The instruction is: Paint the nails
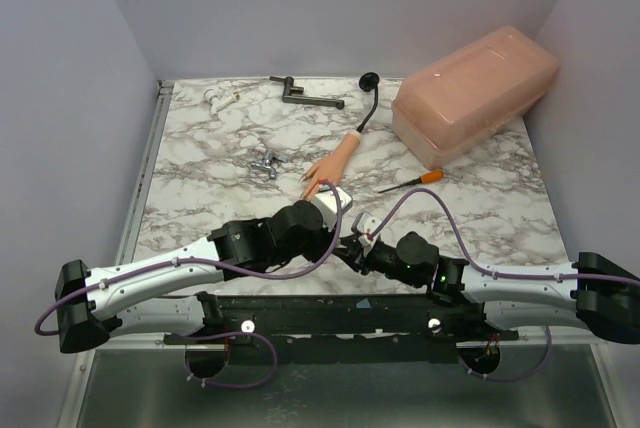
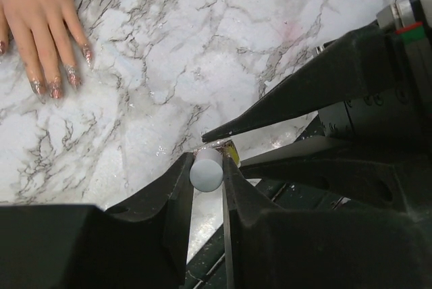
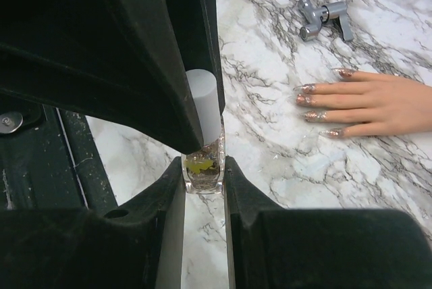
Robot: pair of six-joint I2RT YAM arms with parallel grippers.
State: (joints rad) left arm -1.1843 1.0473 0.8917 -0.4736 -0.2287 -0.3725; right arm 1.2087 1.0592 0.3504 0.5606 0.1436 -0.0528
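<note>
The peach mannequin hand (image 1: 335,160) lies palm down mid-table on a thin black stem (image 1: 371,98). Its nails (image 2: 55,90) carry reddish glitter and also show in the right wrist view (image 3: 317,103). Near the table's front edge, my two grippers meet on a small glass polish bottle (image 3: 202,167). My left gripper (image 2: 206,167) is shut on its white cap (image 2: 206,171). My right gripper (image 3: 202,171) is shut on the glass body. The cap sits on the bottle. In the top view the left gripper (image 1: 343,236) and right gripper (image 1: 358,244) hide the bottle.
A large pinkish translucent box (image 1: 475,93) stands back right. An orange-handled tool (image 1: 415,181) lies right of the hand. A metal fitting (image 1: 265,163) lies left of it. A black tool (image 1: 305,96) and a small white item (image 1: 220,98) lie at the back.
</note>
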